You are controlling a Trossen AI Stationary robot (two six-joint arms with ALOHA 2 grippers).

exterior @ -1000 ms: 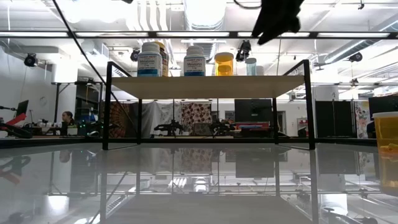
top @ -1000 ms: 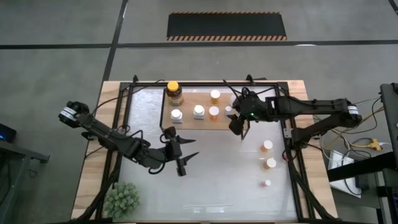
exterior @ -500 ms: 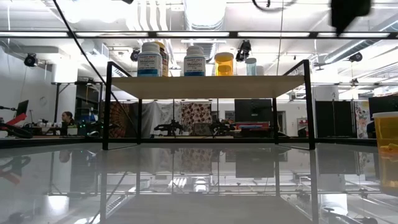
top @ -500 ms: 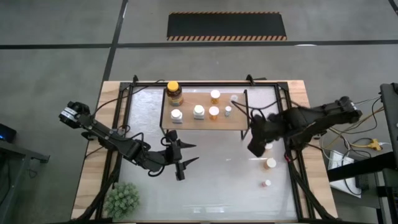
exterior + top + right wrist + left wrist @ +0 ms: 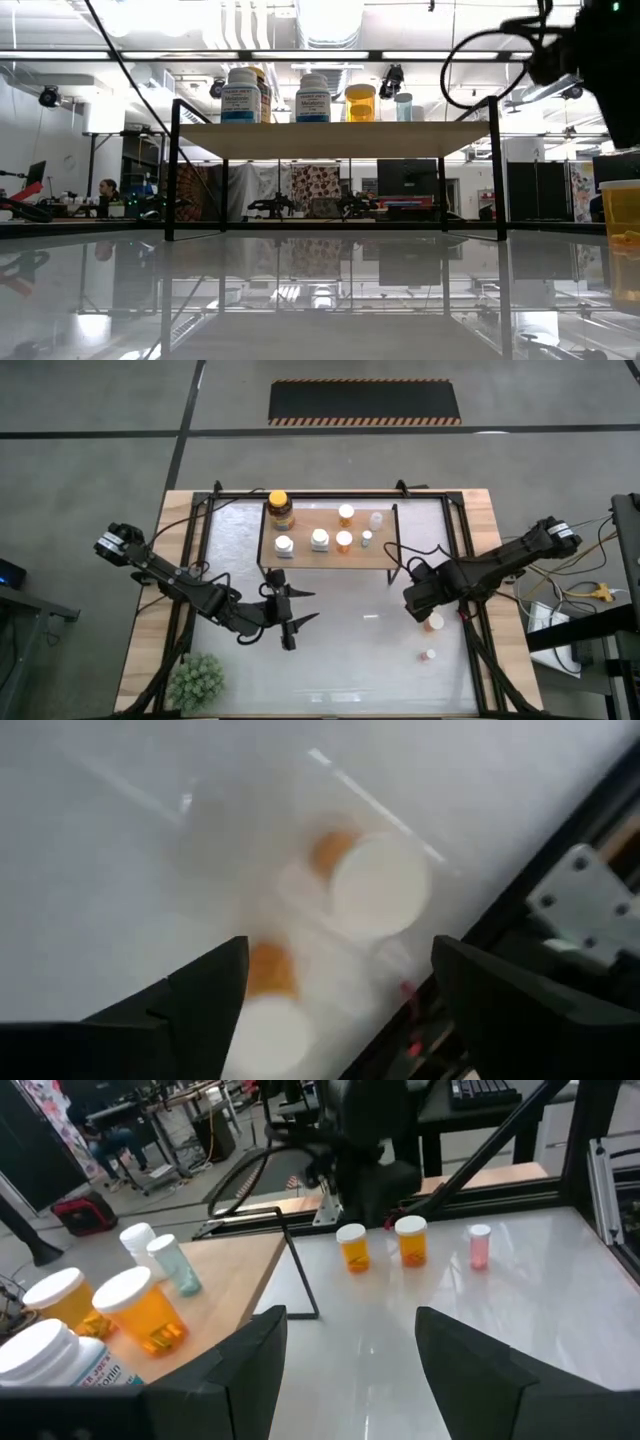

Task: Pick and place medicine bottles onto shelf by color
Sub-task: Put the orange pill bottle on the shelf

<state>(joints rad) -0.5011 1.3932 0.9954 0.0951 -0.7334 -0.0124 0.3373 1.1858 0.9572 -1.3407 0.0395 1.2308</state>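
The shelf (image 5: 300, 556) is a light-wood board on black legs at the table's far middle, and it carries several medicine bottles. Among them are the amber jar (image 5: 280, 508), white bottles (image 5: 319, 540) and orange ones (image 5: 344, 541). On the table's right side stand an orange pale-capped bottle (image 5: 435, 622) and a tiny pale bottle (image 5: 429, 656). My right gripper (image 5: 419, 601) hangs open above that group. Its wrist view looks down on two orange bottles (image 5: 380, 885) (image 5: 270, 1025). My left gripper (image 5: 289, 616) waits open near the table's middle, touching nothing.
A green bushy plant (image 5: 196, 680) sits at the near left corner. A black frame (image 5: 470, 630) runs along the table's edges, close to the right arm. The low view shows an orange bottle (image 5: 622, 235) at its right edge. Bare table top (image 5: 350, 650) lies between the grippers.
My right gripper has left the shelf's right end. It has swung toward the table's right and near side and now hangs over the orange bottles. A pale bottle it had covered now shows on the shelf's right end.
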